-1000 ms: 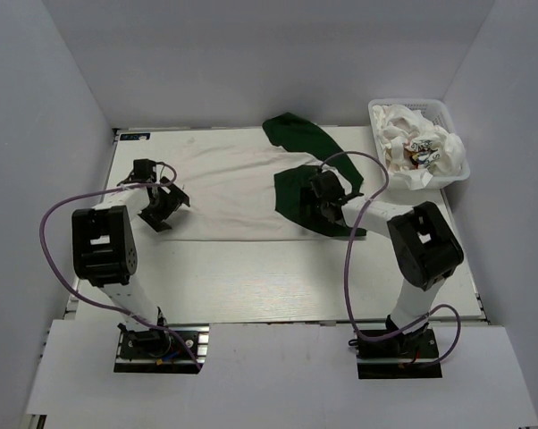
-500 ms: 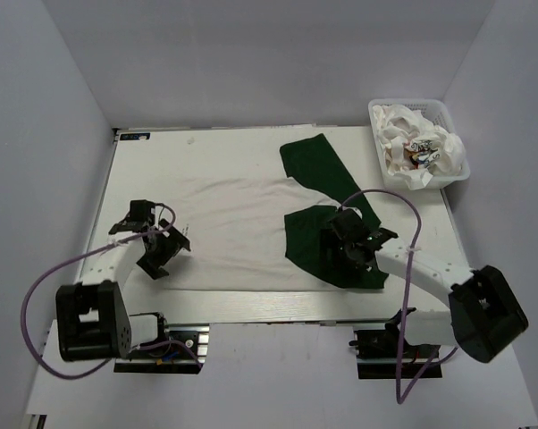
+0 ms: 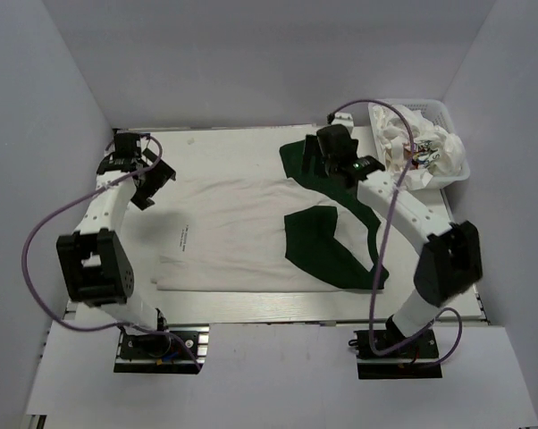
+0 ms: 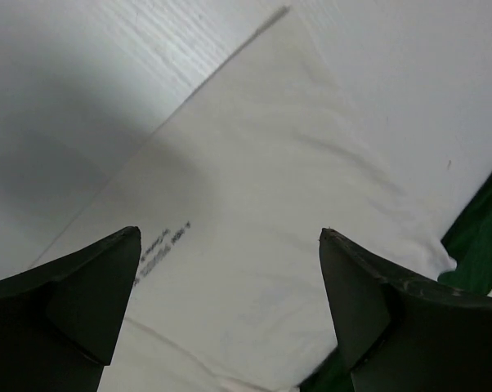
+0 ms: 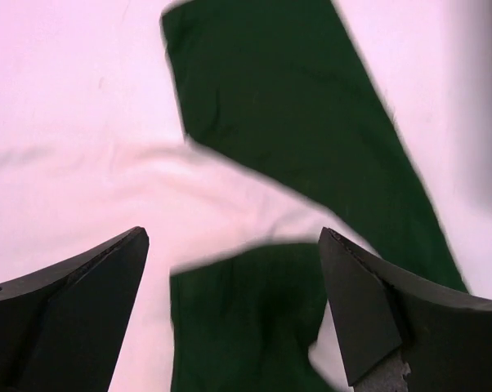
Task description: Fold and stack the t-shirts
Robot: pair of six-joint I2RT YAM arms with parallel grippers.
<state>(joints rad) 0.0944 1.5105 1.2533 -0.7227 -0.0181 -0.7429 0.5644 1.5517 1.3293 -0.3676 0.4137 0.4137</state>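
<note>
The left gripper (image 3: 148, 179) and right gripper (image 3: 315, 156) hang released above the spread t-shirt (image 3: 233, 223), at its far edge. The first fold likely needs both to pinch there next.

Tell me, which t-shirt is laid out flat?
The white t-shirt with dark green sleeves, spread across the table. The other t-shirts lie crumpled in the white basket at far right.
</note>
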